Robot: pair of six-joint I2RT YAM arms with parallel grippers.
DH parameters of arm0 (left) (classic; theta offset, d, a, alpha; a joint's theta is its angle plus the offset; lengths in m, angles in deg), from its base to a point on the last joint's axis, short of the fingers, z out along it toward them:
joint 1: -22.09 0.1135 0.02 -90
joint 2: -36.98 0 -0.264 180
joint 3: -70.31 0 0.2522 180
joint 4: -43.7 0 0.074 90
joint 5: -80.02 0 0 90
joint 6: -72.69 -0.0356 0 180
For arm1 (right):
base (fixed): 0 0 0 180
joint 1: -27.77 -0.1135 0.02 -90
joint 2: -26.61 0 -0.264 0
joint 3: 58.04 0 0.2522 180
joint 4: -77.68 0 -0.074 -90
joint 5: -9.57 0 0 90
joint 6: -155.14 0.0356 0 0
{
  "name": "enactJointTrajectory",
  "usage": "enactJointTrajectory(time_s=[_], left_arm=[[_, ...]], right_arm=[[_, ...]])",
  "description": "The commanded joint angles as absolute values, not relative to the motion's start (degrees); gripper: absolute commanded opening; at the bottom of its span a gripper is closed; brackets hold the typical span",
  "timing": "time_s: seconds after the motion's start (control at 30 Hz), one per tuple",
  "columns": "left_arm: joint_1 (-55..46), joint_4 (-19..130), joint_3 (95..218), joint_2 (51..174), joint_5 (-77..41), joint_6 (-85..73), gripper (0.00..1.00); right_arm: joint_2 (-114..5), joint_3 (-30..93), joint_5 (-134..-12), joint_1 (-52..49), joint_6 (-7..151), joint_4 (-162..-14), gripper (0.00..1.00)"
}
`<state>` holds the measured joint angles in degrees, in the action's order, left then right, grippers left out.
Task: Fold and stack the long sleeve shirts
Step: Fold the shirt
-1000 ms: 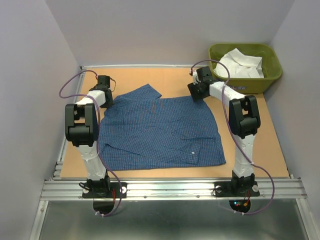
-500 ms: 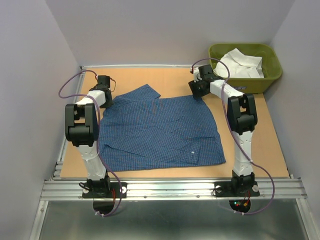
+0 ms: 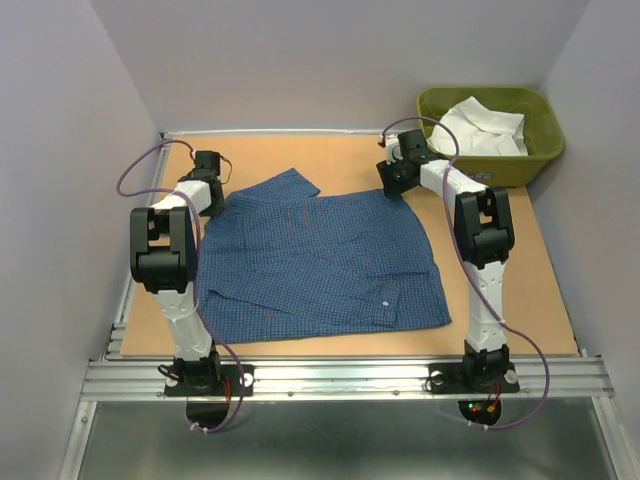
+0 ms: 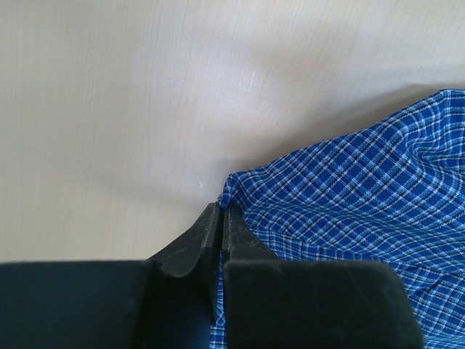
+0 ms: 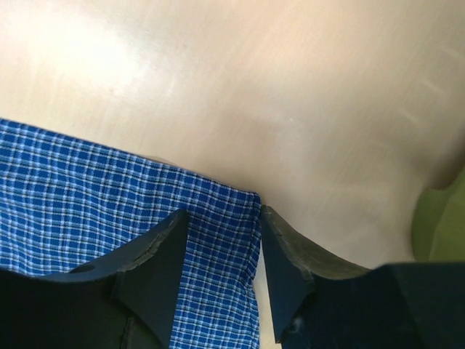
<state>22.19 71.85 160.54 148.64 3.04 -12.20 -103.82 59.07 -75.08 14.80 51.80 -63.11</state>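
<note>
**Top external view: blue shirt spread flat, an arm at each far corner**

Top external view first: the soft blue checked shirt (image 3: 320, 260), a long-sleeved button-up in a fine check, lies spread across the middle of the pale wooden bench (image 3: 510, 300). A flap of its cloth juts out at the far edge, and a small white button shows toward the near right. The left gripper (image 3: 207, 165) is down at the shirt's far left corner. The right gripper (image 3: 393, 180) is down at its far right corner.

On the left wrist camera, the left gripper (image 4: 221, 211) has its jaws pressed together. The very corner of the blue checked shirt (image 4: 349, 211) is caught at their tips, so this is a firm pinch on the hem. The shirt spreads over the lower right of that picture, and bare bench (image 4: 109, 109) fills the rest.

On the right wrist camera, the right gripper (image 5: 225, 212) has its jaws partly apart, straddling the corner of the blue checked shirt (image 5: 87, 189). One finger is over the cloth and the other is just outside the hem, over bare bench (image 5: 290, 87). The edge lies between them, and nothing is clamped (a clear gap shows on the left side only).

The plain white shirt (image 3: 485, 128) lies crumpled inside the olive-green plastic tub (image 3: 520, 172) at the far right corner. It is well apart from the blue one, and the tub stands just beyond the right arm.
</note>
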Motion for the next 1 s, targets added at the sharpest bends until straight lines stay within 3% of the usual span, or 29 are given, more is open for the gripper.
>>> enactJointTrajectory(time_s=[0.0,0.4,0.57,0.97], left_arm=[[22.26,72.40,160.71,145.88,5.66,-12.56,0.05],[22.26,72.31,161.15,145.27,7.16,-12.30,0.00],[22.70,71.96,161.85,143.07,8.13,-11.24,0.00],[22.88,71.44,162.12,136.05,11.20,-10.10,0.00]], right_arm=[[-106.72,58.81,-73.13,15.38,50.55,-63.42,0.47],[-105.93,58.46,-75.59,15.46,49.15,-63.42,0.28],[-103.29,58.99,-78.14,15.55,48.97,-63.42,0.07],[-94.42,56.71,-79.46,15.55,49.50,-63.69,0.02]])
